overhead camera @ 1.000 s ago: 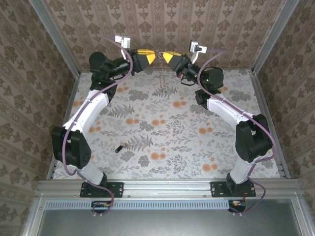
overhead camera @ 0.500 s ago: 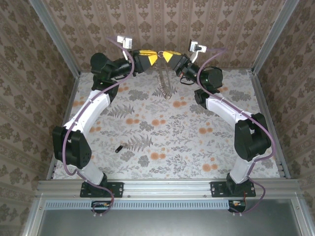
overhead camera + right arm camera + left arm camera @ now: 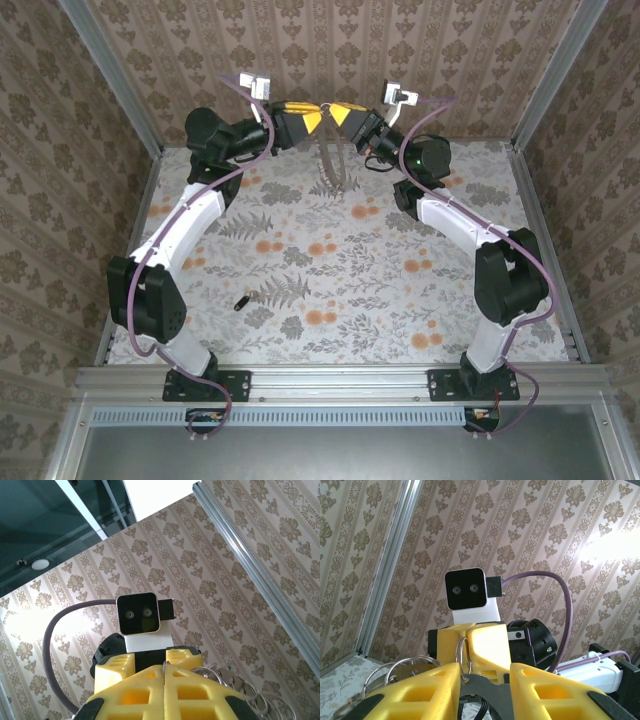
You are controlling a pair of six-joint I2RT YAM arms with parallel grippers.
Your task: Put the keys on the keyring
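The key (image 3: 241,302) lies slanted on the bench (image 3: 400,300), well behind my left hand (image 3: 312,115), nearer that arm. This hand's fingers stand apart. The keyring (image 3: 331,165) hangs just below it; my right hand (image 3: 338,112) seems pressed together on its top.

Even daylight, wallpaper glare patches.

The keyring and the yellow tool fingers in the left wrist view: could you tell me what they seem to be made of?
Keyring: thin metal wire, probably steel, going by its silvery shine and bright glints. Yellow fingers: matte plastic, possibly printed or moulded, judging by the even colour, dull surface and hollow pockets.
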